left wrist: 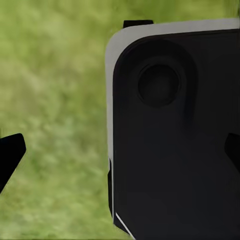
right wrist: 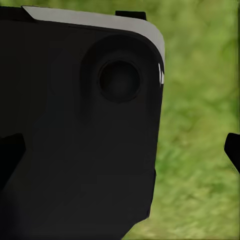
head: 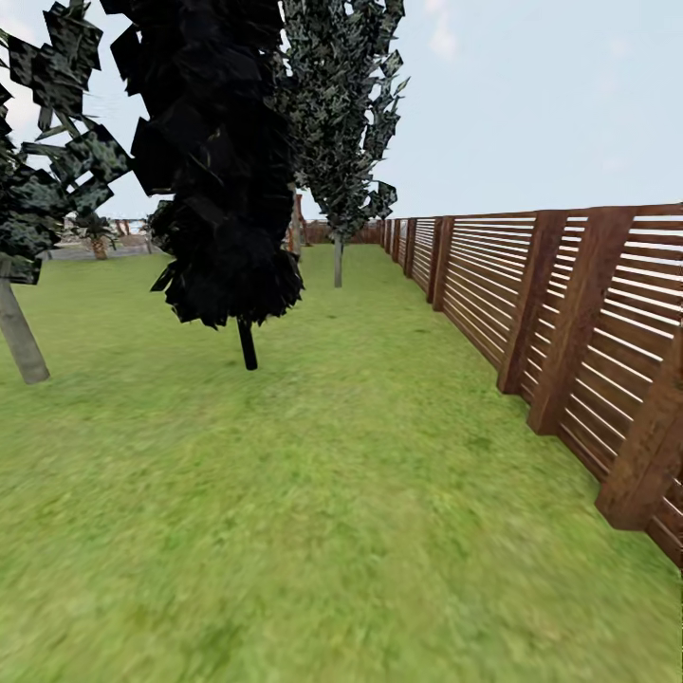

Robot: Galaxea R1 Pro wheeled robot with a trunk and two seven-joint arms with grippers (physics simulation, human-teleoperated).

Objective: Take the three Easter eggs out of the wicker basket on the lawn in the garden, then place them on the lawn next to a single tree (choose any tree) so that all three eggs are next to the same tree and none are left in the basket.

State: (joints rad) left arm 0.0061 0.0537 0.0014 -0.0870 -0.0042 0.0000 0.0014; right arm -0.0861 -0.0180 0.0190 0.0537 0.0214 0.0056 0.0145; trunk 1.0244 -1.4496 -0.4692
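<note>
Both wrist views look down on the lawn (head: 313, 531) past a dark robot panel (left wrist: 175, 140); the left tool (left wrist: 120, 152) and right tool (right wrist: 120, 150) each show two dark fingertips (left wrist: 11, 152) at opposite edges, spread wide and holding nothing. Beyond the near grass, a narrow black columnar tree (head: 223, 161) stands upright left of the slatted fence (head: 569, 323). Left of it rises a slightly tilted pale trunk (head: 19, 332); farther along the fence stands the tree (head: 340, 123), its trunk vertical.
</note>
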